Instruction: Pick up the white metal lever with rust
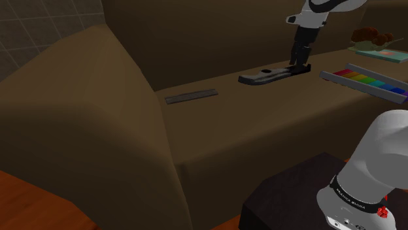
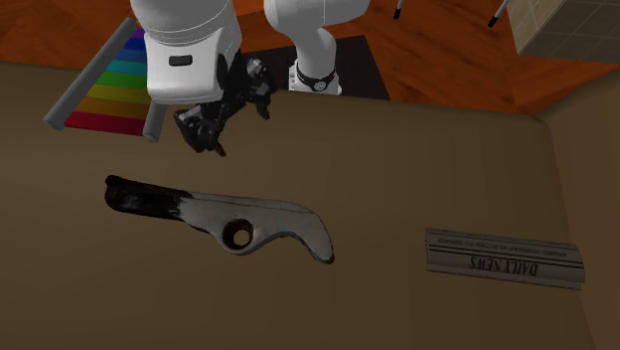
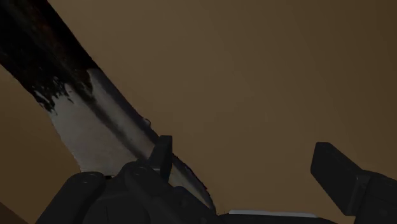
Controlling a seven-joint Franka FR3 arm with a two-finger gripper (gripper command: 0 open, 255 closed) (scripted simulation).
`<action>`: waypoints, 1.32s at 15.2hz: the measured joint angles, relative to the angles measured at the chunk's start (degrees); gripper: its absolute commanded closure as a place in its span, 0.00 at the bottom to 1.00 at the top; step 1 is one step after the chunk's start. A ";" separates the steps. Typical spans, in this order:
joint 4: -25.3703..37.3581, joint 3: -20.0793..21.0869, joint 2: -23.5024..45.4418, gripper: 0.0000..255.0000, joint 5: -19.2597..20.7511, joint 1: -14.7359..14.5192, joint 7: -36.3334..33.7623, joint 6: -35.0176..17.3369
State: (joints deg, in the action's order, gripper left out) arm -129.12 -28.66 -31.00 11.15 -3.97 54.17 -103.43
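The pale lever [image 1: 271,75] [image 2: 238,224] [image 3: 95,121] lies flat on the brown sofa seat [image 1: 216,131], toward its back edge. The black gripper [image 1: 301,65] [image 2: 209,134] [image 3: 245,162] hangs just above the lever's darker half, fingers apart, clasping nothing.

Grey-white lever [image 2: 204,211] with black end, brown sofa [image 2: 427,159]

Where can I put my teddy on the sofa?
The bare seat between the lever and the newspaper is free, and so is the wide strip along the seat's front edge in the shoulder view. It is crowded at the lever's dark end, where the open gripper sits near the rainbow toy.
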 measured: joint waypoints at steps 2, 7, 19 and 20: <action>3.16 -3.39 3.97 0.00 -0.47 -1.38 5.71 -1.28; 12.56 -11.79 15.21 0.00 -4.81 -5.13 20.78 -3.21; 16.10 -17.85 26.99 1.00 -12.78 -6.60 34.85 -9.08; 15.95 -17.88 27.03 1.00 -12.81 -6.58 34.91 -9.26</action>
State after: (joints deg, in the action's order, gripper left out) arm -113.17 -46.54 -3.98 -1.66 -10.55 89.08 -112.69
